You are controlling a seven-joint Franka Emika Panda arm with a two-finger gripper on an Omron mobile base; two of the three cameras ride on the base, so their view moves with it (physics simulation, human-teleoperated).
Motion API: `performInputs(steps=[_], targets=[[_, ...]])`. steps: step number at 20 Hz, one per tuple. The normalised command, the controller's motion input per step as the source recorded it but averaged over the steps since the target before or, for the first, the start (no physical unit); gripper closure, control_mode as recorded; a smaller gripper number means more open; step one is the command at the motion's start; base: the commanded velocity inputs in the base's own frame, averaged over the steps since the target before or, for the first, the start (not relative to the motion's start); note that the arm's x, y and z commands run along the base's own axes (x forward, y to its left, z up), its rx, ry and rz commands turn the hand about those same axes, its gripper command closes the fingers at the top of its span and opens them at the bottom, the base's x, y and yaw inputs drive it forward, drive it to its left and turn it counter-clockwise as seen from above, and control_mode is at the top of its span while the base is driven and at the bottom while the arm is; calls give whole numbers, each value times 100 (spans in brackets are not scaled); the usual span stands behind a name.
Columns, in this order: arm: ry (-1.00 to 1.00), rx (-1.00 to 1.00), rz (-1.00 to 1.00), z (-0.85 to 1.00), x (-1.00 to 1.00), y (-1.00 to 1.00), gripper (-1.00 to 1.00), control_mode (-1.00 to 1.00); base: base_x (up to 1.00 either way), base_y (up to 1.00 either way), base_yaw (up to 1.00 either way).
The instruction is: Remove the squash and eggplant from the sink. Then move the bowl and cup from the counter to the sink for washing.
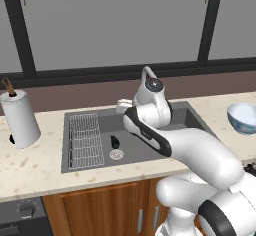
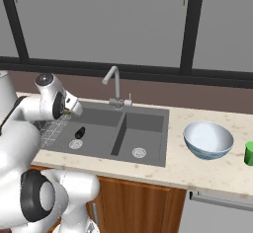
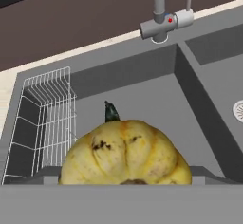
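Gripper (image 3: 126, 182), jaws spread wide around the round, ribbed yellow-brown squash (image 3: 126, 154), is holding it above the dark grey double-basin sink (image 3: 142, 95), seemingly carrying it out, while the small near-black eggplant (image 1: 115, 141) is lying in the left basin.

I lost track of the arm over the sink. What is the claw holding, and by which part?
The squash, gripped across its round sides above the sink.

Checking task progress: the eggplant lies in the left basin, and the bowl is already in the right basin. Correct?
Not quite. The eggplant does lie in the left basin of the sink, but the bowl sits on the counter, as the right base view shows.
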Motion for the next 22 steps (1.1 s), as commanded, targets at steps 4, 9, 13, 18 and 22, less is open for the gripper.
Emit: performInputs(steps=[4,9,13,18,22], targets=[[0,5,17,25,-10,24,100,-100,0,0,0],[0,1,23,22,-10,21,100,-100,0,0,0],[0,-4,20,21,-10,18,100,-100,0,0,0],[2,0,15,15,-9,36,100,-100,0,0,0],[4,0,15,9,-9,41,100,-100,0,0,0]])
